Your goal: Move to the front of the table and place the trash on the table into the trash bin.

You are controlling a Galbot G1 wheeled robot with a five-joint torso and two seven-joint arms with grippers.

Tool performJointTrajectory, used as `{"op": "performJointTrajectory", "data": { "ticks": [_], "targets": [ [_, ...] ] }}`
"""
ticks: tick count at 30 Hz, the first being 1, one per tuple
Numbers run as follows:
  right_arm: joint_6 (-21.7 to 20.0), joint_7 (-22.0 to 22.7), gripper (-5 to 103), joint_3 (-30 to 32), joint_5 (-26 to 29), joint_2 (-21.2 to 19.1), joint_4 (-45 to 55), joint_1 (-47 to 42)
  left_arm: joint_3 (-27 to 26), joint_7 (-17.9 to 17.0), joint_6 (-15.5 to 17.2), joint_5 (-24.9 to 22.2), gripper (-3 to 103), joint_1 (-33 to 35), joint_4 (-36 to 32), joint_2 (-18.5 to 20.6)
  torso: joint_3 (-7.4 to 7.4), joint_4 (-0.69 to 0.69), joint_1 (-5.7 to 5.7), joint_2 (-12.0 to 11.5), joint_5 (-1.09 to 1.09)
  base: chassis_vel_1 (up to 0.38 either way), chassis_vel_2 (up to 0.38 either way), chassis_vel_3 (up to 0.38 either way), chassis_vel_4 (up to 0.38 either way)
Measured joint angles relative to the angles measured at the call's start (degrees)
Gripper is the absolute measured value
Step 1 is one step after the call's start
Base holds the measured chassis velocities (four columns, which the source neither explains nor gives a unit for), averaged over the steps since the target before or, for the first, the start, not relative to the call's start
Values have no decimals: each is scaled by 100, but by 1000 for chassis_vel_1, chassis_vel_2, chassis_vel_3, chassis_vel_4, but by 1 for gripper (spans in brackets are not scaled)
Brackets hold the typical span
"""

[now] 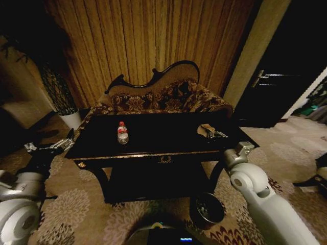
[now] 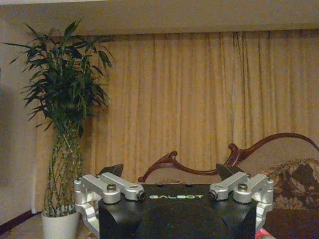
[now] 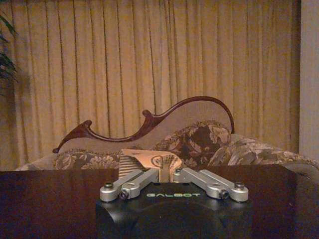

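Right gripper (image 1: pixel 213 133): your jaws pinch the tan scrap (image 3: pixel 149 162) over the surface (image 1: pixel 163 138), for lifting.
Left gripper (image 1: pixel 51 147): jaws spread, empty, parked off the surface's end.
Bottle (image 1: pixel 122 133): well left of right jaws.
Bin (image 1: pixel 207 208): on floor, below right jaws.

Dim head view; warm, soft wrist views.
Corners darken and bend. Faint sheen on the table (image 1: pixel 153 133); curtain (image 2: pixel 199 99) evenly lit, slightly blurred.

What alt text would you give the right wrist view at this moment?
The right gripper reaches over the glossy black table with its fingers closed on a small tan angular piece of trash. Behind stand a floral-patterned sofa with a curved dark frame and yellow curtains.
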Motion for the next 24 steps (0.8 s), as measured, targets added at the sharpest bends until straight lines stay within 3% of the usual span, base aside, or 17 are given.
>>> {"op": "performJointTrajectory", "data": {
  "ticks": [24],
  "targets": [
    [84,-16,1,-166,-228,65,-195,86,-8,9,-10,22,100,-10,0,8,-1,0,-1,1,-1,109,-107,-109,107]
  ]
}}
